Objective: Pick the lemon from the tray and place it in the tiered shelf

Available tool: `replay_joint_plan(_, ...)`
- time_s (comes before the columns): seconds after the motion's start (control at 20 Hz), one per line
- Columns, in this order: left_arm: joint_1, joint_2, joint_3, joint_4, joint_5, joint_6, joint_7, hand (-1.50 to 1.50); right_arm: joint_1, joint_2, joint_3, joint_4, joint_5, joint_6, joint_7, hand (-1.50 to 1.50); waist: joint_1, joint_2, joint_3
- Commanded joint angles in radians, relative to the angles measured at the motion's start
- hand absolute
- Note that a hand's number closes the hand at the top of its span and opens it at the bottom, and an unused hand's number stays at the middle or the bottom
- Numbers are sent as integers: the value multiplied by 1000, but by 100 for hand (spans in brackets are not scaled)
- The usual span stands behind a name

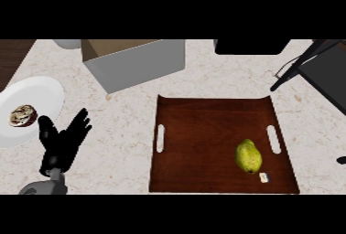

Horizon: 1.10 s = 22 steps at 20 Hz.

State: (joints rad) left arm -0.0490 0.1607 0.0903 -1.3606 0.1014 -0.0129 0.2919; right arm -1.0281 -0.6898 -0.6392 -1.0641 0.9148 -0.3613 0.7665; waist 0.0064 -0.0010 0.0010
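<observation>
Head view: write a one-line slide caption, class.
Lemon lies on the brown tray; open left hand rests beside it.

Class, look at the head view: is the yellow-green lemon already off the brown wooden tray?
No, the yellow-green lemon lies on the brown wooden tray, near its right handle slot.

A: What is cut off at the top?
B: The grey box, the black object and a pale round thing beside the box. The black frame leaves at the right edge.

A: And the left side?
B: The white plate is cut there. The food on it I cannot identify.

A: Something else?
B: The small white item beside the lemon is too small to tell. The right hand is out of sight.
</observation>
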Motion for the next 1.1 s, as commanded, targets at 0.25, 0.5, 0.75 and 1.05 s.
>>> replay_joint_plan(0.25, 48, 35, 20, -77, 25, -28, 52, 0, 88, -90, -15, -133, 97, -91, 138, -150, -4, -3, -1)
replay_joint_plan(0.5, 61, 17, 29, -29, 28, -25, 9, 0, 192, -162, -169, -321, 35, -60, 170, -150, -32, -9, -1)
replay_joint_plan(0.75, 46, 22, 27, -34, 10, -11, 25, 0, 334, -125, -267, -630, -13, 92, 289, -150, -40, -11, -1)
replay_joint_plan(1.05, -19, 2, 41, 32, 13, 8, 14, 0, 520, -88, -421, -896, -190, 276, 304, -150, -36, -6, -1)
